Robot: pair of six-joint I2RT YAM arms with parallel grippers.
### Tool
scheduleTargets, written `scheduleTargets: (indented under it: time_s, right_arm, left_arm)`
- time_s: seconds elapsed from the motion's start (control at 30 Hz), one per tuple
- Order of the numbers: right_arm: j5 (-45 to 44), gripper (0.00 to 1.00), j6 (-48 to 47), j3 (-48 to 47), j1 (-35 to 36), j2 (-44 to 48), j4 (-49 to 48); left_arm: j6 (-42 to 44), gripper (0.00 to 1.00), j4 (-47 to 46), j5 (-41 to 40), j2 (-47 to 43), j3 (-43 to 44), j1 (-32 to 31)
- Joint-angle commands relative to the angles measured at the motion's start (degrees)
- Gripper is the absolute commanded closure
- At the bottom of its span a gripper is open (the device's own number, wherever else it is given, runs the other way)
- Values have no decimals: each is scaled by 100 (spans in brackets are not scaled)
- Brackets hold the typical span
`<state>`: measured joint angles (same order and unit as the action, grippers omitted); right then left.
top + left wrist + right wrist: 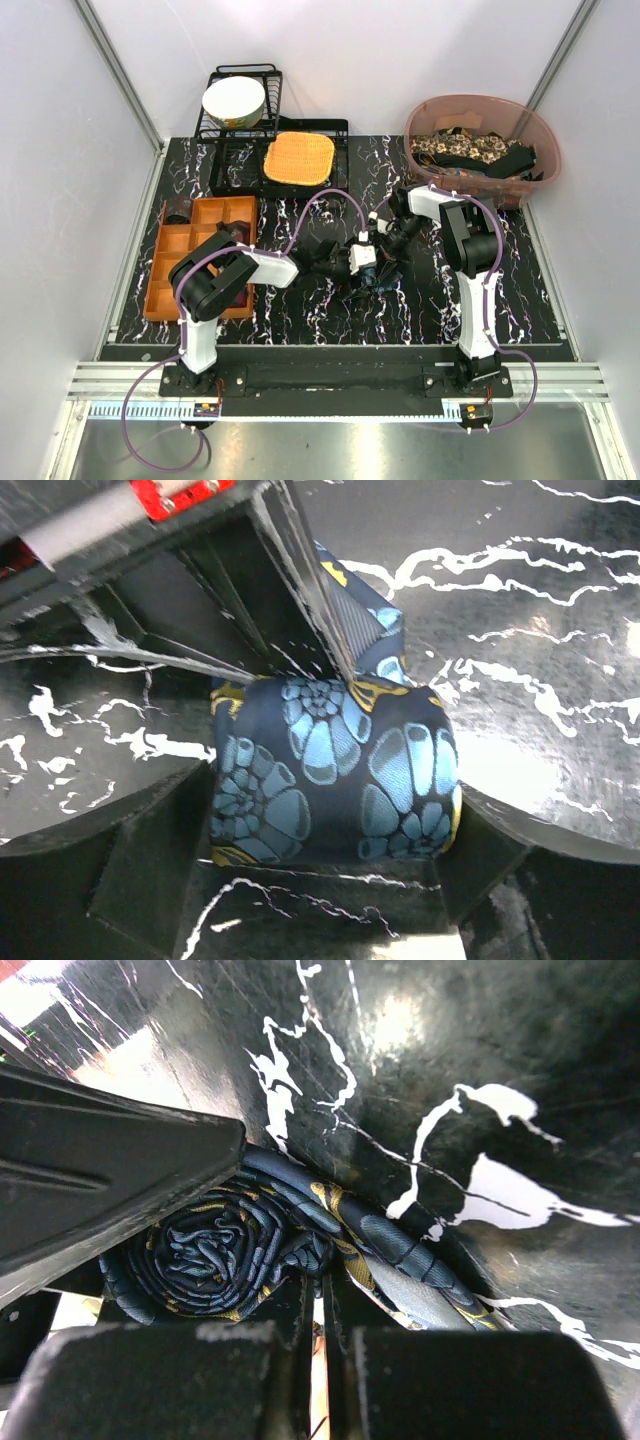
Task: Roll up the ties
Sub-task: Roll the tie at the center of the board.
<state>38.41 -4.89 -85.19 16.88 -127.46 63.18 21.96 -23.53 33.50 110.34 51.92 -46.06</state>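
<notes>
A dark blue tie with teal and yellow print point(330, 770) lies rolled into a short fat roll on the black marbled table point(300, 300), mid-table point(378, 285). My left gripper point(332, 802) straddles the roll, one finger point(160, 850) against its left end and the other against its right end. In the right wrist view the roll's spiral end point(210, 1250) shows, with the tail point(420, 1270) running off to the right. My right gripper point(322, 1305) is shut, its tips touching the roll where the tail leaves; whether fabric is pinched is hidden. From above it point(386, 262) meets the left gripper point(366, 278).
A brown tub point(485, 100) at the back right holds patterned and dark cloths. An orange woven mat point(298, 158) lies on a black rack beside a dish rack point(270, 75) with a bowl point(234, 100). An orange compartment tray point(165, 270) sits left.
</notes>
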Motion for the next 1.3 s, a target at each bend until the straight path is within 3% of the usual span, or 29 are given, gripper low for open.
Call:
scheduleTargets:
  time_s: [0.0,0.4,0.43,0.57,0.77,0.83,0.93,1.07,1.27]
  right_arm:
    - [-1609,100,-241,160,166,-473,-1150]
    - [-1600,100,-206,152,166,-517,-1150]
    - [-1600,100,-206,152,166,-499,-1150]
    - [-1618,100,-215,187,166,-447,-1141]
    - [-1268,100,-101,301,157,-280,-1071]
    - [-1091,93,-65,301,149,-148,-974]
    - [-704,85,-4,292,-44,273,-799]
    - [-3,82,146,239,-588,721,-579]
    - [8,85,93,424,-678,767,-745]
  left_arm:
    - [2,15,-485,-142,-39,-42,27]
    - [-420,19,-698,166,4,361,54]
    - [-429,22,-645,157,65,397,54]
    - [-131,49,-179,52,128,512,71]
    - [11,67,322,-71,31,310,168]
    - [81,79,577,-54,5,319,168]
    - [317,90,981,-27,-13,345,177]
    - [739,98,1342,95,-13,328,194]
    - [915,100,1562,244,48,397,212]
